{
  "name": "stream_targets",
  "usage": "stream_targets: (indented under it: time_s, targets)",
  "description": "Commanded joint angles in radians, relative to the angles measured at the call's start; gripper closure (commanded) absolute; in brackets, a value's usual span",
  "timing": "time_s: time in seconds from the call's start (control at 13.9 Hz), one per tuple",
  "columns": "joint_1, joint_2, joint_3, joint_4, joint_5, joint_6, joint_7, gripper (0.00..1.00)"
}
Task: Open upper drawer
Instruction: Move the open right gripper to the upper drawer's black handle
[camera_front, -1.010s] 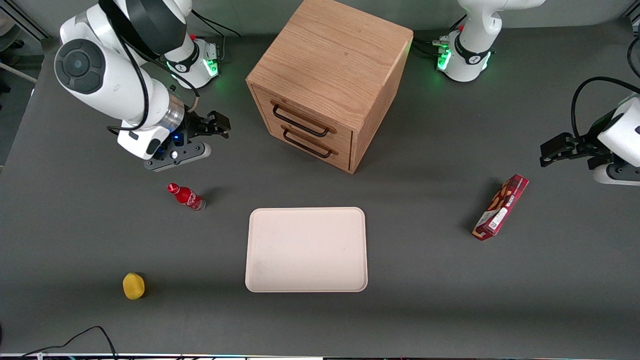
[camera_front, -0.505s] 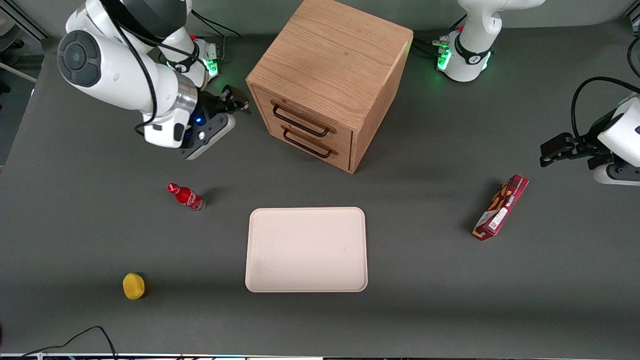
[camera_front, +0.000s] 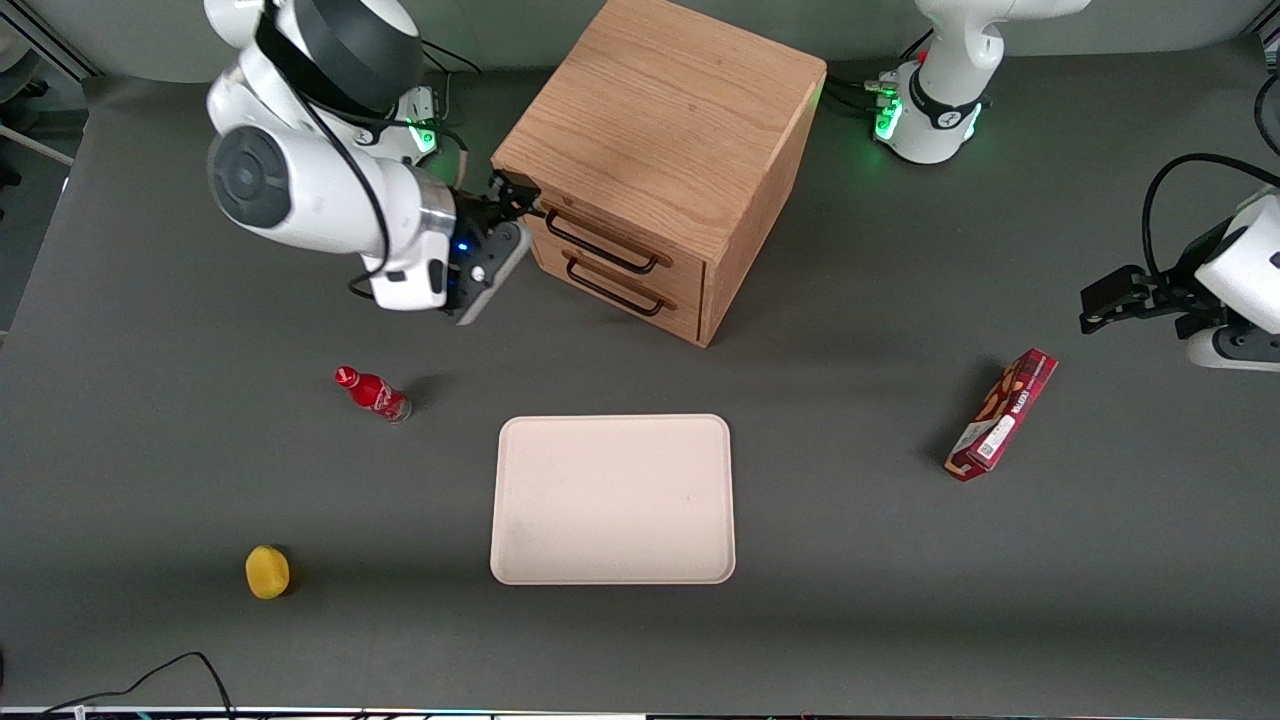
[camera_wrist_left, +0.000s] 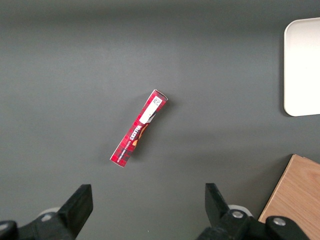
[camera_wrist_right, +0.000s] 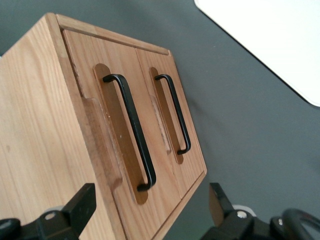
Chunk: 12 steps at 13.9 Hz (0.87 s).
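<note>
A pale empty tray (camera_front: 612, 498) lies flat on the dark grey counter (camera_front: 850, 560). A small red bottle (camera_front: 373, 393) sits near the tray's corner toward the working arm's end. A yellow round object (camera_front: 267, 571) rests farther out that way, level with the tray's nearer edge. A red snack box (camera_front: 1002, 414) lies well apart from the tray, toward the parked arm's end.

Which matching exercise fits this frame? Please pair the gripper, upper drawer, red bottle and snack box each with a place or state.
Column 1:
1. gripper
2. upper drawer
3. red bottle
4. snack box

Column 2:
A. lying toward the parked arm's end of the table
B. shut, handle untouched
C. open, at the cabinet's corner by the handle's end
D. near the tray, toward the working arm's end

Pairs: 1-C, 2-B, 3-D, 4-A
</note>
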Motion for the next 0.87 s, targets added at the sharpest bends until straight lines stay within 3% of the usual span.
stream_targets:
  time_s: [0.0,0.29,0.79]
  targets:
    - [0.044,0.085,-0.008,0.077,-0.03,-0.006,0.006,0.0]
    - [0.088,0.119,-0.008,0.075,-0.077,-0.003,0.012,0.0]
    - [0.123,0.138,-0.008,0.039,-0.097,0.069,0.031,0.0]
